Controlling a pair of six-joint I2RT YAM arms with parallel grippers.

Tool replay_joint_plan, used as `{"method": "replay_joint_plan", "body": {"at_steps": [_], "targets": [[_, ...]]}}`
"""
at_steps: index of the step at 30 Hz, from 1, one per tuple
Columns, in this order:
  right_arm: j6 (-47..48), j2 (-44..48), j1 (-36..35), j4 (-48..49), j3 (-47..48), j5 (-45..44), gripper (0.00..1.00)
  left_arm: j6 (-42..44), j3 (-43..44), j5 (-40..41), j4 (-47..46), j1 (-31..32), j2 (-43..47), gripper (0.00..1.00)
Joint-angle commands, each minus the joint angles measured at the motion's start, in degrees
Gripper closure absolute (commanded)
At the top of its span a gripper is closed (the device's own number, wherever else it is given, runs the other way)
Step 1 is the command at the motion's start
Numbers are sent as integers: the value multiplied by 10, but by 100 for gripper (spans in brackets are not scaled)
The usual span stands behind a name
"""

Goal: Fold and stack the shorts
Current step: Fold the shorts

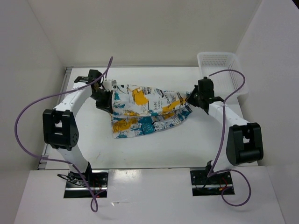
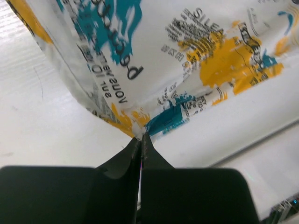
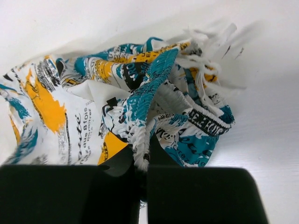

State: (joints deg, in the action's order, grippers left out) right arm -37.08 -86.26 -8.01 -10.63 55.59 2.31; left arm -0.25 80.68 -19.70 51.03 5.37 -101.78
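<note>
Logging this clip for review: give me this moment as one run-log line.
left gripper: shut on shorts corner | right gripper: shut on shorts waistband | shorts: stretched between grippers, partly folded | basket: beyond right gripper

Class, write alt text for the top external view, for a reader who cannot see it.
Printed shorts are held stretched over a white table, the left hand shut on one end and the right hand shut on the other. A white mesh basket sits at the table's far right corner.
</note>
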Motion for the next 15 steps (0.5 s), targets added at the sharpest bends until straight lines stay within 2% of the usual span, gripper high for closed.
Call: {"method": "replay_joint_plan", "body": {"at_steps": [1, 3, 5, 9, 11, 12, 13, 15], "targets": [[34, 44, -4, 43, 10, -45, 100, 3, 54, -40, 150, 6, 44, 100], [20, 44, -4, 43, -3, -45, 100, 3, 37, -40, 206, 24, 44, 100], [-9, 19, -4, 32, -15, -39, 100, 3, -30, -35, 201, 53, 44, 100], [-62, -20, -4, 10, -33, -49, 98, 3, -111, -25, 168, 102, 31, 100], [-84, -30, -4, 4, -33, -49, 88, 3, -129, -13, 146, 124, 31, 100], [-91, -37, -4, 4, -39, -49, 80, 3, -146, -5, 137, 130, 26, 100], [-96, -43, -4, 4, -39, -54, 66, 3, -153, 3, 120, 135, 25, 100], [-102, -48, -4, 4, -44, -54, 53, 3, -163, 9, 102, 142, 11, 98]]}}
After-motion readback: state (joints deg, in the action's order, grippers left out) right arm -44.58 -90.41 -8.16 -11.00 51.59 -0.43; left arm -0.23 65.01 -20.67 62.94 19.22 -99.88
